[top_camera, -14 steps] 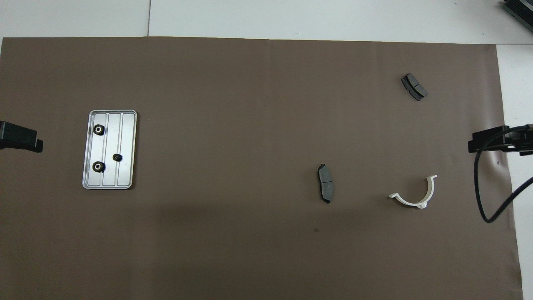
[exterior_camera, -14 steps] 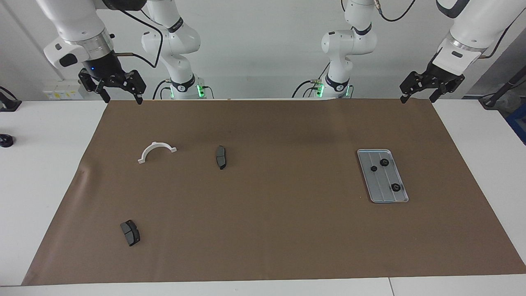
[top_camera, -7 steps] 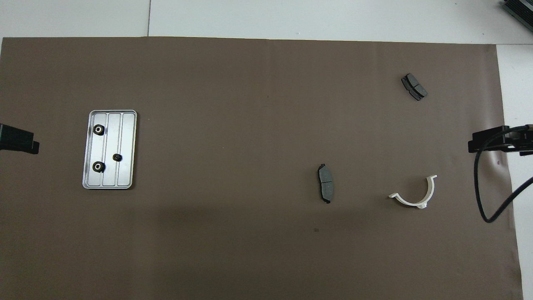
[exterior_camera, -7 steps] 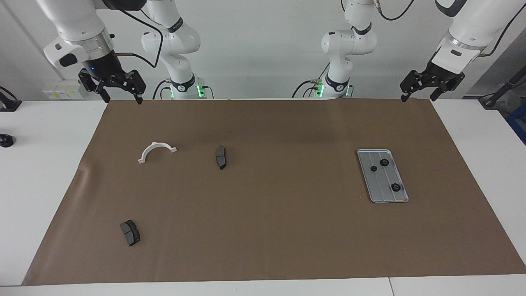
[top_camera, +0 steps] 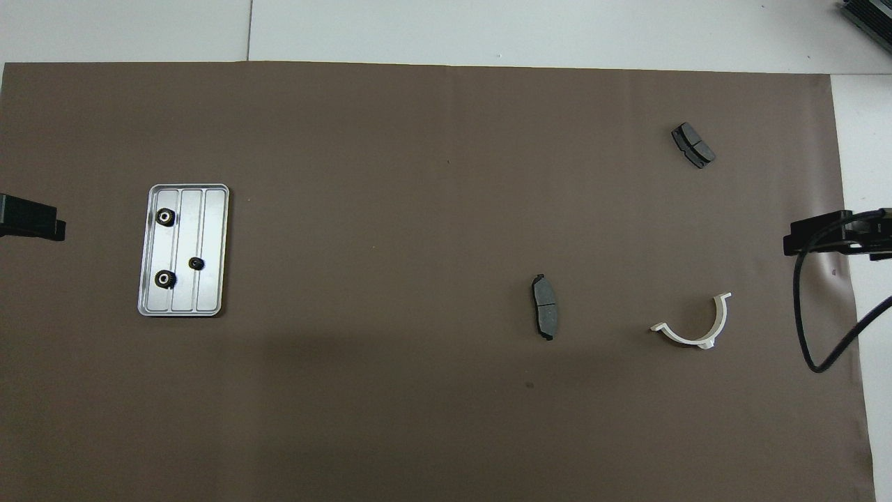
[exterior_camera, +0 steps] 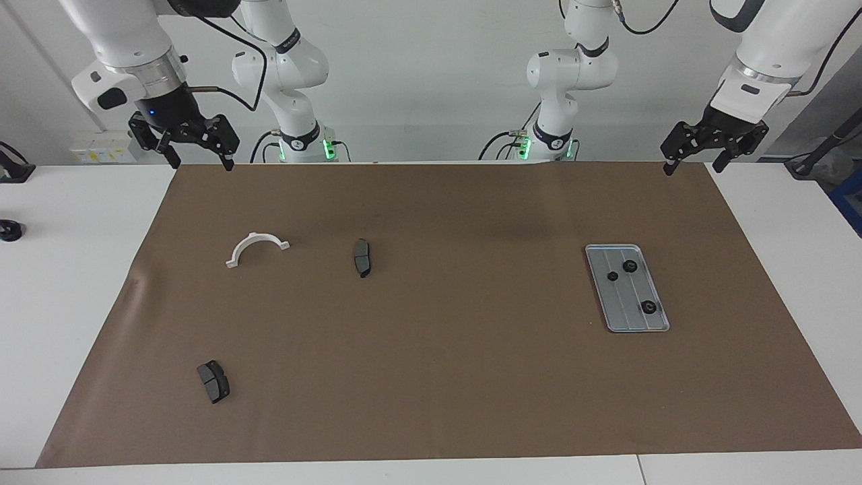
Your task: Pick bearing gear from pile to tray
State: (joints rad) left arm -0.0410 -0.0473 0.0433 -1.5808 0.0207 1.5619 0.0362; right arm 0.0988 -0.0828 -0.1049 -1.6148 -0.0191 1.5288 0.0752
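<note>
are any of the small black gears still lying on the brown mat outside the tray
No, all three gears lie inside the tray.

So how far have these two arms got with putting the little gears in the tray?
It looks finished. Three small black gears lie in the tray. On the brown mat I see only the white half-ring and two dark pads, no loose gears. Nothing is in hand: the left gripper and right gripper hang open and empty over the mat's edge nearest the robots.

Left gripper [exterior_camera: 693, 162] raised, jaws apart; right gripper [exterior_camera: 200, 160] likewise, empty.
</note>
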